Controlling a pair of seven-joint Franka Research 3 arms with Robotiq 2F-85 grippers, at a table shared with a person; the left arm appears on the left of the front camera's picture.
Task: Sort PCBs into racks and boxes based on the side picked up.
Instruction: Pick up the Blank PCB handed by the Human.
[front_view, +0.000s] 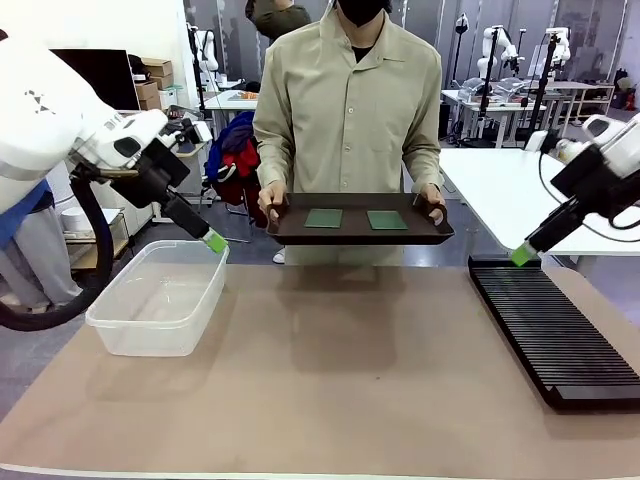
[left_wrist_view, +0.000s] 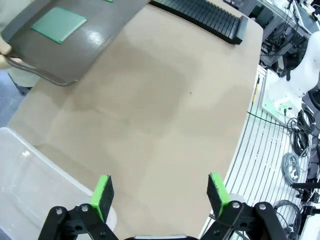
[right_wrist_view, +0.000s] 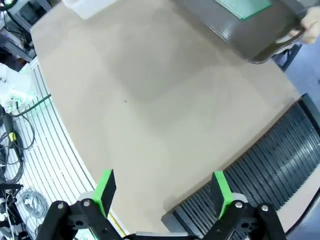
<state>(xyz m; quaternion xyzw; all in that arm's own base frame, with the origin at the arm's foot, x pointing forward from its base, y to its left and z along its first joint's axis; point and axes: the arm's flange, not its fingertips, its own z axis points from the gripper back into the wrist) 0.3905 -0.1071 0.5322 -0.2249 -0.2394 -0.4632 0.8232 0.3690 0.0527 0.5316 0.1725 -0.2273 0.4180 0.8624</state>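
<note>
- Front: you see two PCBs (front_view: 323, 218) lying flat, side by side on the person's tray (front_view: 360, 237). The rack (front_view: 555, 335) runs near-to-far on the right, and the box (front_view: 160, 300) sits left.
- Left wrist: your left gripper (left_wrist_view: 161, 192) is spread wide and empty at the box's edge.
- Right wrist: your right gripper (right_wrist_view: 162, 189) is likewise agape and empty over the rack's end.

— Left gripper (front_view: 213, 240) hangs off a bent arm, angled down and inward, jaws spread wide!
— Right gripper (front_view: 522, 254) mirrors it, slanting down toward the middle, green pads (right_wrist_view: 106, 186) well apart.
</note>
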